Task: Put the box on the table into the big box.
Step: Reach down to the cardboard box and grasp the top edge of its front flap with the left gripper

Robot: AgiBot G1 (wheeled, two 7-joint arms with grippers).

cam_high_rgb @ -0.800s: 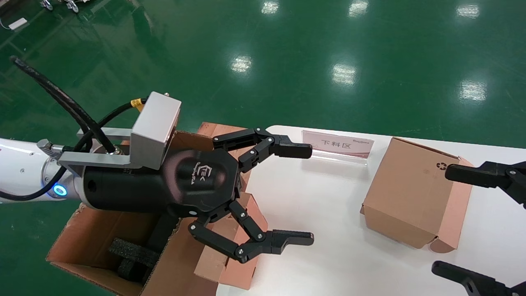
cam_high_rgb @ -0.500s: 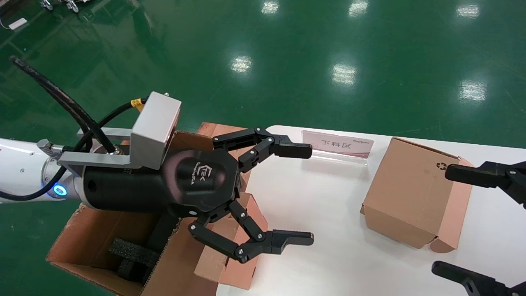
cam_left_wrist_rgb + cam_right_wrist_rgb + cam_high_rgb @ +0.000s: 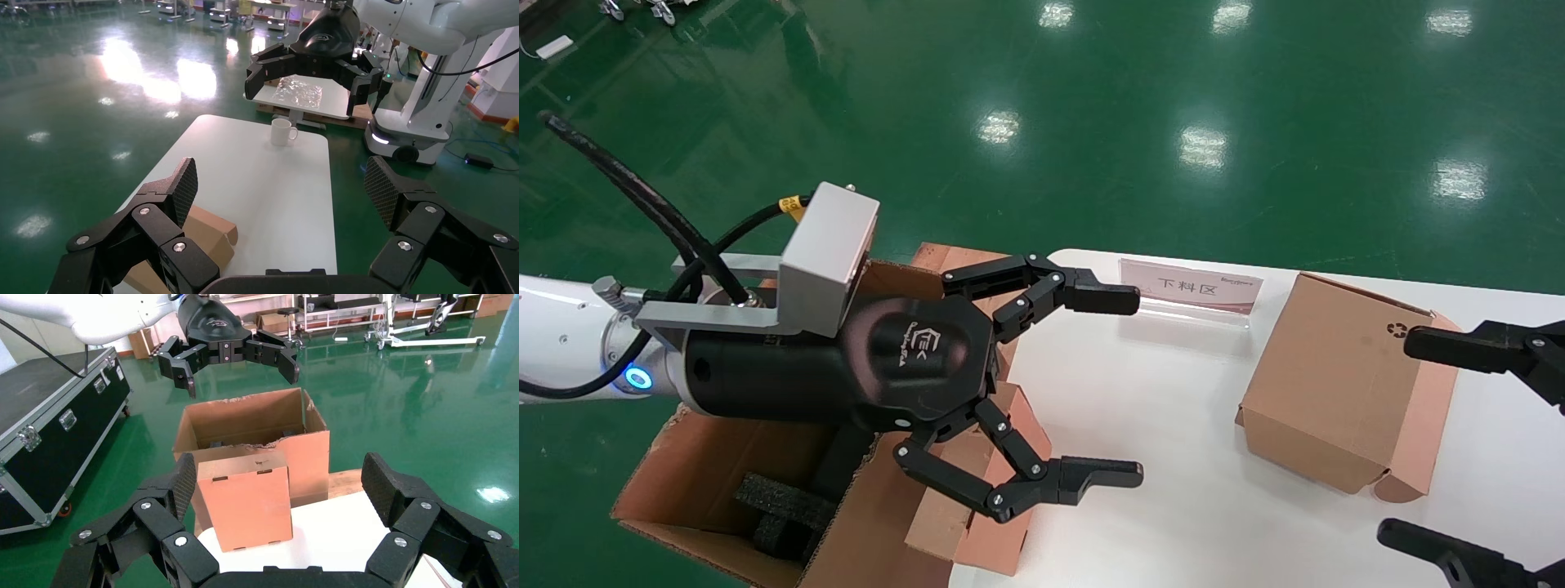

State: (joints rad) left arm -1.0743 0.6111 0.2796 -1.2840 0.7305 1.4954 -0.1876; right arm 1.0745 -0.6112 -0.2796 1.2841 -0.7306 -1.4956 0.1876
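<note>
- Green floor surrounds the table (image 3: 1173, 425).
- Left pincer (image 3: 1111, 385), jaws apart, should drop onto the box (image 3: 977, 523) beneath.
- Right pincer (image 3: 1434, 441) waits spread.

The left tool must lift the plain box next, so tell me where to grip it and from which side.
Come down from above with the open left tool. Clamp the box across its two free, flat side faces, not the face toward the big box, which looks pressed close against it.
</note>
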